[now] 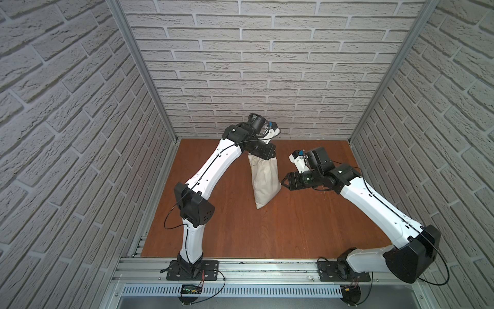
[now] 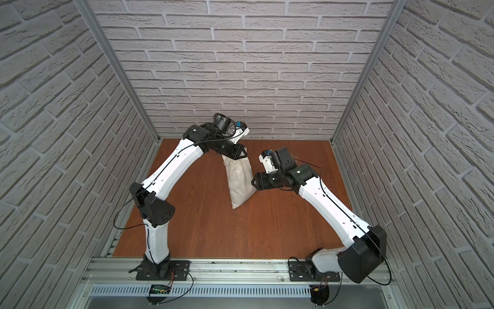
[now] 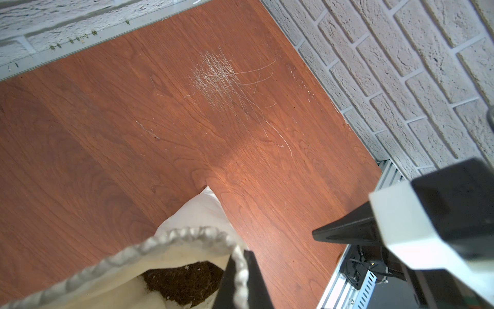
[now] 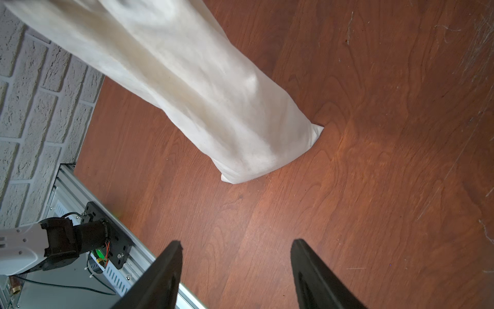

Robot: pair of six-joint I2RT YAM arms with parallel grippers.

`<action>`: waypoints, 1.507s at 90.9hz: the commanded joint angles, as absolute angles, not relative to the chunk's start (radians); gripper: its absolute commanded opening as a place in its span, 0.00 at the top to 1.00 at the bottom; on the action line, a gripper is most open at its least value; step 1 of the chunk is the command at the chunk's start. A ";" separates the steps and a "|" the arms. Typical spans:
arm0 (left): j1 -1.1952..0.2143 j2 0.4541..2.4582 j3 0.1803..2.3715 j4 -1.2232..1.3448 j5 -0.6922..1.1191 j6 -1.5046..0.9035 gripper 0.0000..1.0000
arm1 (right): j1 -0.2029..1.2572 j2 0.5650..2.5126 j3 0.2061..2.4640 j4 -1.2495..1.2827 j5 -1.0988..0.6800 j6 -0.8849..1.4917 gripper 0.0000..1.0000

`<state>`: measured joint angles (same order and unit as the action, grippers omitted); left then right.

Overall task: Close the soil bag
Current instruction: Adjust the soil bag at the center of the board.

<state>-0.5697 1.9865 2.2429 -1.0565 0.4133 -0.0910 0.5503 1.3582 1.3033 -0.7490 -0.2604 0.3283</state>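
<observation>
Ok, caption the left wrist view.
Left claw shut on the rim of the soil bag, dark soil showing inside.

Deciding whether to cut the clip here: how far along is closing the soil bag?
Done: the left claw is shut on the gathered rim of the cream cloth soil bag, propping it up on the brown wooden table. In hand: the right claw is open beside the bag's lower part, gripping nothing. Left: the mouth gapes, dark soil showing; the neck needs cinching.
</observation>
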 commanded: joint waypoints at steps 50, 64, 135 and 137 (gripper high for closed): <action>-0.730 1.824 2.003 -0.968 0.322 -0.084 0.88 | 0.382 1.363 1.436 -0.815 -0.351 0.383 0.32; -0.733 1.779 1.954 -0.949 0.320 -0.092 0.87 | 0.382 1.399 1.482 -0.820 -0.444 0.378 0.33; -0.739 1.750 1.921 -0.949 0.301 -0.084 0.85 | 0.410 1.500 1.514 -0.666 -0.578 0.434 0.43; -0.738 1.750 1.920 -0.948 0.300 -0.084 0.85 | 0.408 1.500 1.511 -0.658 -0.578 0.439 0.43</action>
<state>-0.7326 1.7920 1.9377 -0.9672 0.3023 -0.0940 0.4023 1.5002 1.5005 -0.7341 -0.5518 0.4194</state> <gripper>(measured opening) 0.147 0.572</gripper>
